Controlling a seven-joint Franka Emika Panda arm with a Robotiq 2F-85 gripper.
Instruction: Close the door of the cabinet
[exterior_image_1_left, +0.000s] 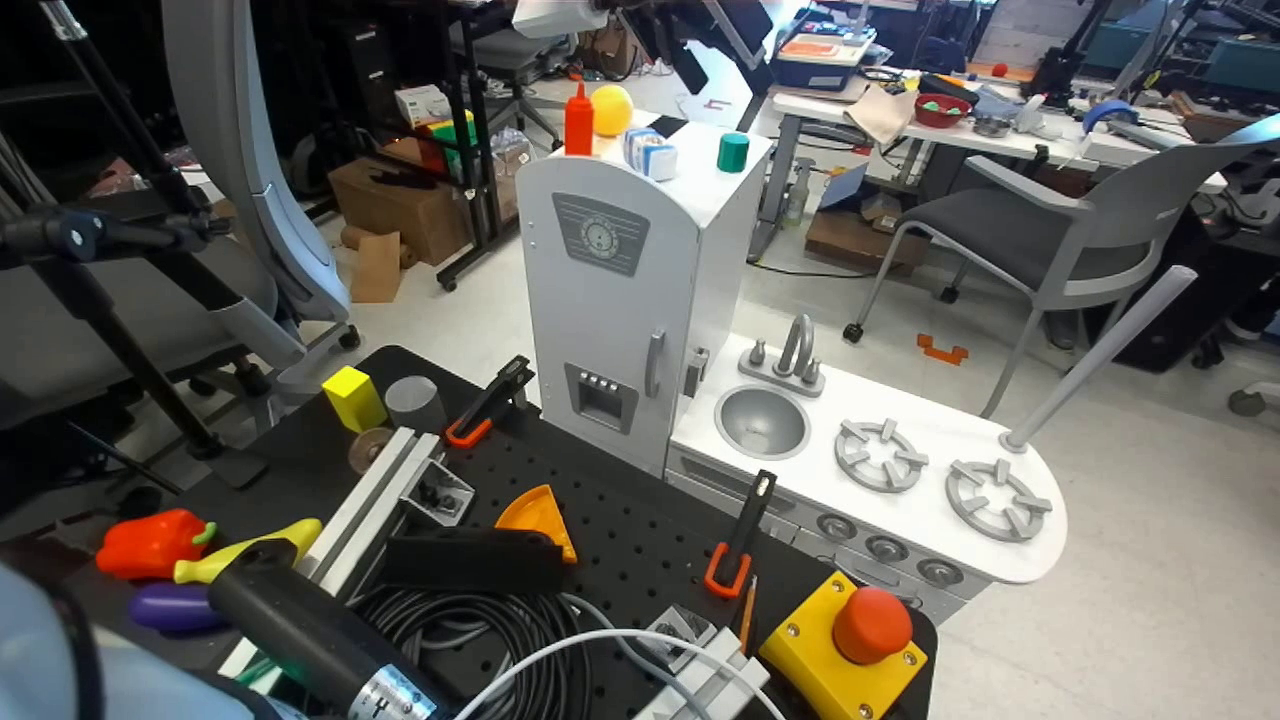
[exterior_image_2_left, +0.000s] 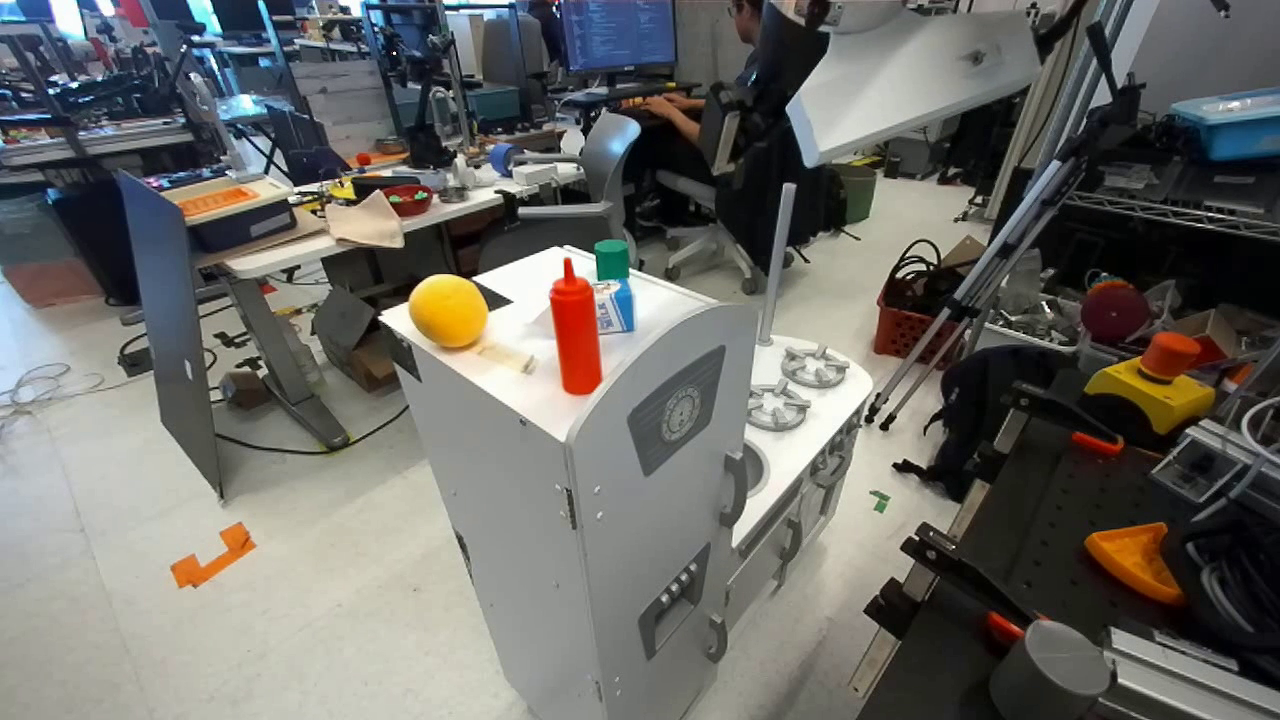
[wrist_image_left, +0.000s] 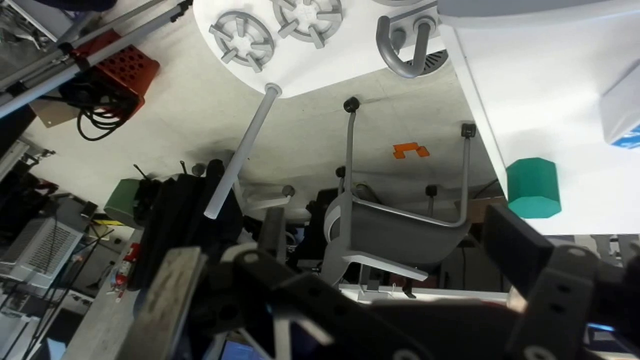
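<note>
The door (exterior_image_1_left: 610, 310) is a tall white panel with a grey dial and a grey handle. It lies flat against the front of the white cabinet (exterior_image_1_left: 722, 240), with no visible gap. In an exterior view the door (exterior_image_2_left: 640, 510) also looks flush with the cabinet's side (exterior_image_2_left: 500, 500). My gripper (exterior_image_1_left: 727, 72) is up at the top edge of an exterior view, above the cabinet and apart from the door. In the wrist view the gripper's fingers (wrist_image_left: 392, 237) are wide apart with nothing between them. The cabinet top (wrist_image_left: 565, 100) shows at the right there.
On the cabinet top stand a red bottle (exterior_image_1_left: 579, 122), a yellow ball (exterior_image_1_left: 612, 110), a blue-white box (exterior_image_1_left: 652, 156) and a green cylinder (exterior_image_1_left: 733, 152). The sink-and-burner counter (exterior_image_1_left: 830, 400) joins the cabinet, with a grey upright pole (exterior_image_1_left: 1100, 355). A black worktable (exterior_image_1_left: 640, 510) faces the door.
</note>
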